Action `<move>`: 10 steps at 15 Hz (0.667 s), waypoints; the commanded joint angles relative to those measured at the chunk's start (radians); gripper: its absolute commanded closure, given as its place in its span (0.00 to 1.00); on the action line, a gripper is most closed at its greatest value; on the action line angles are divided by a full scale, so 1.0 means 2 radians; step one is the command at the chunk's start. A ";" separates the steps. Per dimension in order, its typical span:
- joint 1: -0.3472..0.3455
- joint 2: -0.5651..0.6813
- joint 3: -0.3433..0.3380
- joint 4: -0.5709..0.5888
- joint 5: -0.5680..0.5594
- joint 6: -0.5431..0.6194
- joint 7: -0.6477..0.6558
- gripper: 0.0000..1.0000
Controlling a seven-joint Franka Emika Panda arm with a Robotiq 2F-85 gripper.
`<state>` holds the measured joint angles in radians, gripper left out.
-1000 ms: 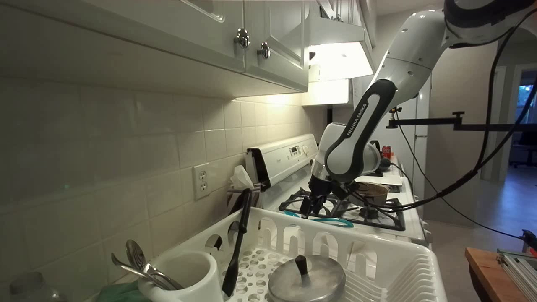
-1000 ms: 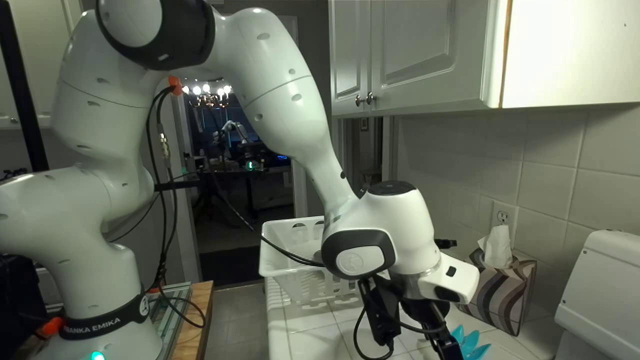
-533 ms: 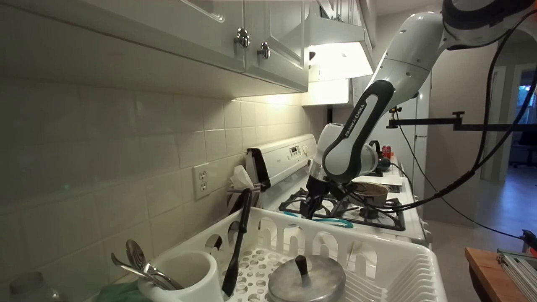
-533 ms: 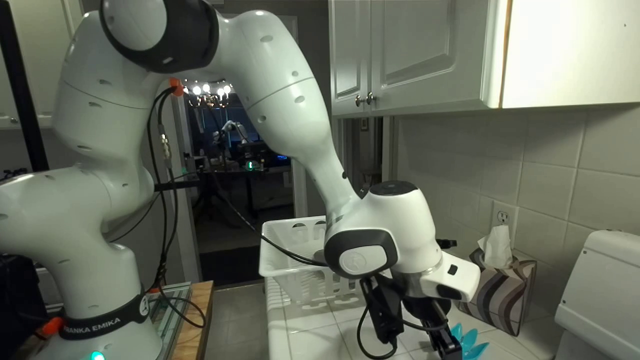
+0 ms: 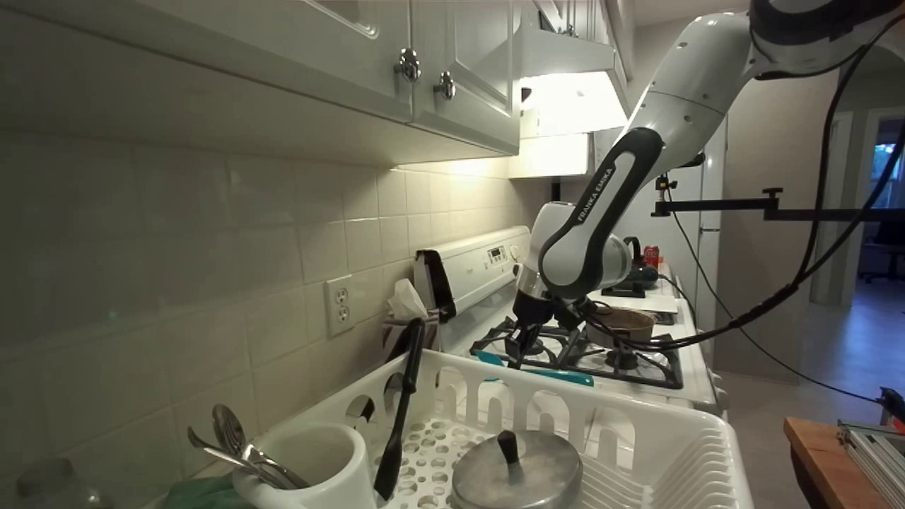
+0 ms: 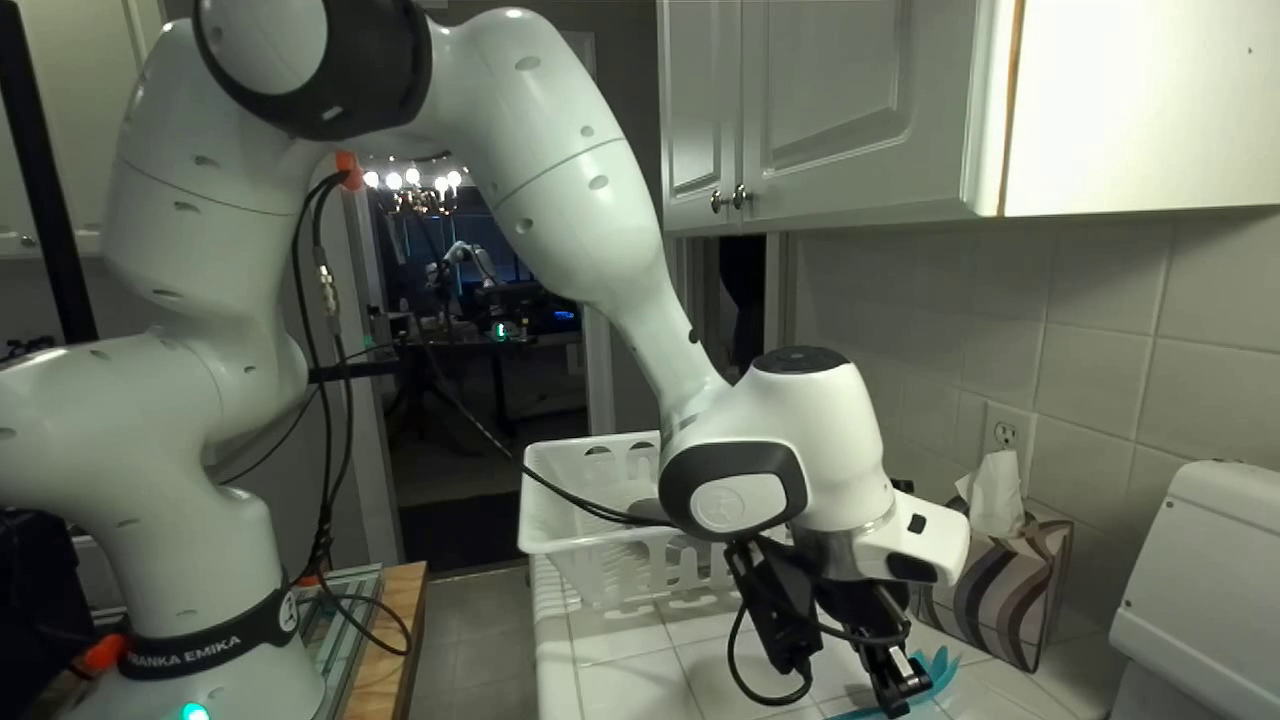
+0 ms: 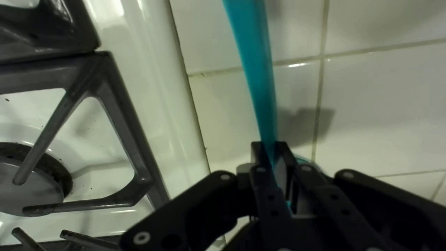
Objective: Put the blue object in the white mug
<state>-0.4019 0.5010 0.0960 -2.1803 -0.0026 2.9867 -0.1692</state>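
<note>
Blue object, a slim teal utensil, was pinched in the gripper, whose fingertips pressed on both sides of its handle. In the wrist view that handle ran toward twelve o'clock and out past the top edge, and a little more teal showed between three and four o'clock of the grip. In an exterior view its pronged head sat just beside the gripper, toward three o'clock; whether any part touched the counter could not be told. In the wrist view the tiled counter spread toward three o'clock, and the stove, with its black grate, filled nine.

In an exterior view the dish rack stood at six o'clock from the gripper, holding a round metal lid with a black knob. At ten o'clock from the lid a black long-handled utensil leaned. The white mug stood at eight o'clock from the gripper, well apart from the blue object, with shiny spoons in it. On the stove a pan stood between two and three o'clock, and a red can farther off between one and two. In an exterior view a striped tissue box stood between one and two o'clock from the gripper, and the white arm showed toward eleven.
</note>
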 commanded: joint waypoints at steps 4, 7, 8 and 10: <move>0.004 -0.026 0.000 -0.008 0.012 -0.036 -0.040 1.00; 0.011 -0.030 -0.006 -0.011 0.011 -0.044 -0.044 1.00; 0.018 -0.031 -0.013 -0.012 0.007 -0.041 -0.040 0.99; 0.027 -0.032 -0.024 -0.014 0.004 -0.031 -0.035 0.74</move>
<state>-0.3812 0.4671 0.0827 -2.1837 -0.0026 2.9250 -0.2285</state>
